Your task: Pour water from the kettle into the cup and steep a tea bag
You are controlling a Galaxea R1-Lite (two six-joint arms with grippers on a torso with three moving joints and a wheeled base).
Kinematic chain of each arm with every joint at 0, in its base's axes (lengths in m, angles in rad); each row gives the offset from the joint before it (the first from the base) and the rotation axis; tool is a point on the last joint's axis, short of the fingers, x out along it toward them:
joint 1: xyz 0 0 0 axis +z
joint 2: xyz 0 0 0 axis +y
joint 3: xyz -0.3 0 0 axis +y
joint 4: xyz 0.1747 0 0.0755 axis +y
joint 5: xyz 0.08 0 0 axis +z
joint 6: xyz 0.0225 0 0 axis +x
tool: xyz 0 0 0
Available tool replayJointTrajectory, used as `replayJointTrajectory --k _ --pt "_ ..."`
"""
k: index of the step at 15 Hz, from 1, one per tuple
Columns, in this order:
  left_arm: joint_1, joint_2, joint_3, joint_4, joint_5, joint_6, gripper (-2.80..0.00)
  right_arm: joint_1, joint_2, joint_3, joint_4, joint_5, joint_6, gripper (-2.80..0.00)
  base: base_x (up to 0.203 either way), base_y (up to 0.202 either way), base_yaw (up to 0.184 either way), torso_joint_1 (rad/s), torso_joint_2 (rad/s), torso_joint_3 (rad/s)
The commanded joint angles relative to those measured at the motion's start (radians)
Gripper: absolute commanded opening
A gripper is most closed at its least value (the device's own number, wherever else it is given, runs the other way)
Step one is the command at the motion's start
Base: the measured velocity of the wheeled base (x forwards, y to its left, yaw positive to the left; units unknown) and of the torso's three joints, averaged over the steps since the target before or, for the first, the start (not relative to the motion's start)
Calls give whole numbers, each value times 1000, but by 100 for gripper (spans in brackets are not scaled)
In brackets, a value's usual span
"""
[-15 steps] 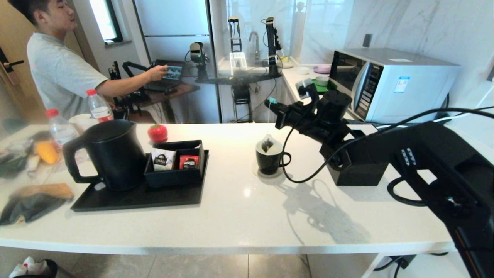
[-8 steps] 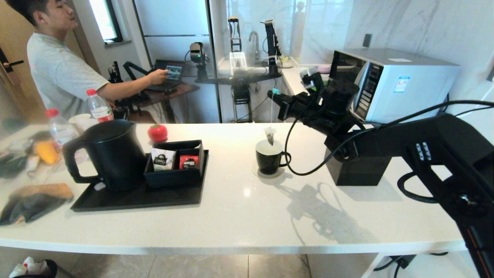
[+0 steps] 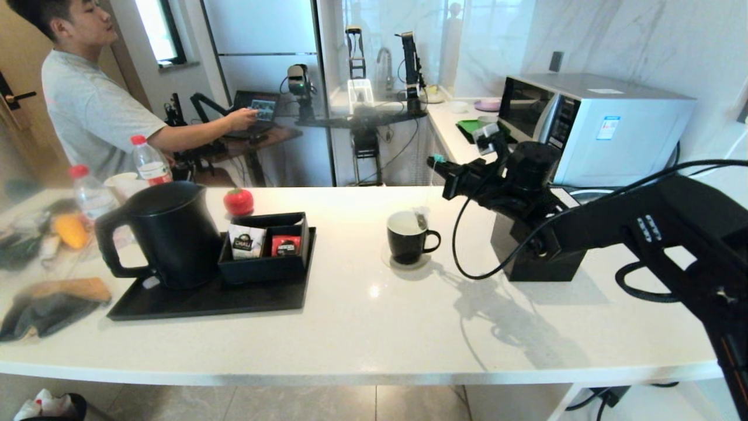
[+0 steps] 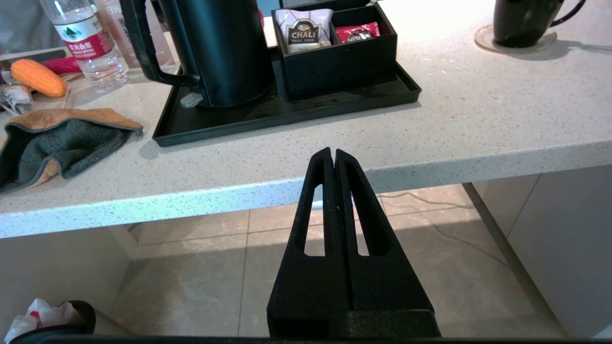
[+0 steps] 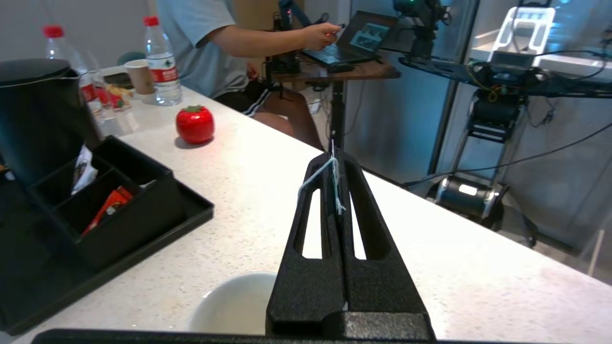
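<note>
Marble walls (image 3: 613, 41), beige tiled floor (image 4: 201, 267), daylit window (image 3: 160, 29).

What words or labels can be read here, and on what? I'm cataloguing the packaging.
"CHALI": on the white sachet in the black box.
Red sachet: white lettering, too small to read.
Water bottle: red label with Chinese print, too small to read.
Microwave: sticker and panel markings, too small to read.

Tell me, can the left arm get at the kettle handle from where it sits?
Probably yes. The left pincer is parked shut at the counter's front edge, and the kettle stands on the tray's left end with its loop handle facing outward, nothing visibly in front.
</note>
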Motion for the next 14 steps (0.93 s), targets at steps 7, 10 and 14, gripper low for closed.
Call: replayJointTrajectory --k 7,10,14 --pt "0 0 0 -1 0 1 -280 -81 -83 -81 64 5 4 -280 0 0 0 0 0 0" --pt "0 0 0 -1 0 1 -280 -120 -124 -164 130 6 4 -280 0 0 0 0 0 0" --pt "0 0 0 0 0 1 -280 -201 -163 -240 193 16 3 -280 0 0 0 0 0 0"
